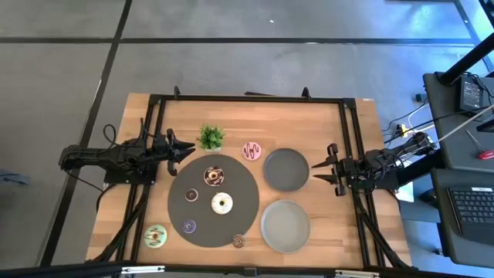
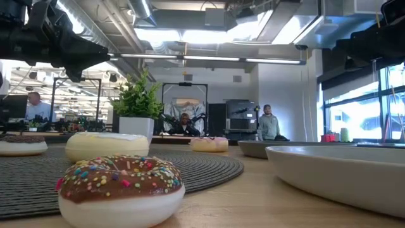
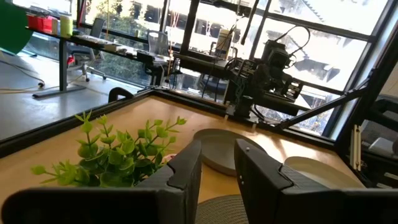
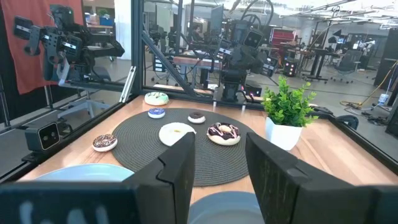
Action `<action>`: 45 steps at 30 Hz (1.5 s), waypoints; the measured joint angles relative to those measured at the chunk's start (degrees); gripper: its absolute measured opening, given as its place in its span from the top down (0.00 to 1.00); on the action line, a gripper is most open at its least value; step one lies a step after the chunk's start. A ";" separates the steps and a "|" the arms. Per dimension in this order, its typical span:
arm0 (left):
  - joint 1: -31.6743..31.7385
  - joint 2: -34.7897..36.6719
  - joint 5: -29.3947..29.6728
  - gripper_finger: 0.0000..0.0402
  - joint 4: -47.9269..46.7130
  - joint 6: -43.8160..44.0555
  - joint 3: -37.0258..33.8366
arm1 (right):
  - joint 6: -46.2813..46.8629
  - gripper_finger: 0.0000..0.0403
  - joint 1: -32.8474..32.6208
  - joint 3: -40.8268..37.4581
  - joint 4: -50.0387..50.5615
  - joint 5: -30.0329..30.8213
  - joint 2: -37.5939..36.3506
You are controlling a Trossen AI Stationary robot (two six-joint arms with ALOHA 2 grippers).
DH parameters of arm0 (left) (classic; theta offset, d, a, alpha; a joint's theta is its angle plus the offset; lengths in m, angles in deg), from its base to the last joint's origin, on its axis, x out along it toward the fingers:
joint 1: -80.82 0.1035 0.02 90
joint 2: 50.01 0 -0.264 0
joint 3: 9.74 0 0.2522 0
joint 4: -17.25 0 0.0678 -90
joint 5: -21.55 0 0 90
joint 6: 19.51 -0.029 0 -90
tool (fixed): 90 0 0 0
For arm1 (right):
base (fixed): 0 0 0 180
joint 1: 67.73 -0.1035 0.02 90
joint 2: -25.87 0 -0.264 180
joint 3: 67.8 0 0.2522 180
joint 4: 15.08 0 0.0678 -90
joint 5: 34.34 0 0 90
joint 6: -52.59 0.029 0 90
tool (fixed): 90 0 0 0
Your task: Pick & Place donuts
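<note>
Several small donuts lie around a dark round mat (image 1: 214,199). On the mat are a dark iced one (image 1: 213,176), a mini brown one (image 1: 192,194), a white one (image 1: 222,203) and a mini purple one (image 1: 189,226). A sprinkled brown donut (image 1: 239,241) sits at the mat's near edge. The green donut (image 1: 157,235) and the pink donut (image 1: 252,150) rest on bare wood. My left gripper (image 1: 181,149) hovers open over the mat's far-left edge, beside the plant. My right gripper (image 1: 324,168) hovers open right of the far plate.
A small green plant (image 1: 210,137) in a white pot stands just beyond the mat, close to my left gripper. Two round grey plates (image 1: 285,168) (image 1: 285,225) lie right of the mat. A black frame (image 1: 247,99) borders the wooden table.
</note>
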 joint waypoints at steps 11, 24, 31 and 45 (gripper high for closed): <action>0.01 -0.01 0.00 0.77 -0.01 0.00 0.00 | 0.01 0.65 -0.02 -0.02 -0.01 -0.01 0.02; -0.01 0.01 0.00 0.77 -0.01 0.00 0.00 | 0.01 0.65 0.00 0.00 0.00 0.01 0.02; 0.00 0.00 0.00 0.77 -0.01 0.00 0.00 | 5.13 0.65 -0.07 0.00 0.00 -0.80 0.00; 0.01 0.01 0.00 0.77 0.01 0.00 0.00 | 9.97 0.61 -0.09 0.00 -0.92 -6.36 0.02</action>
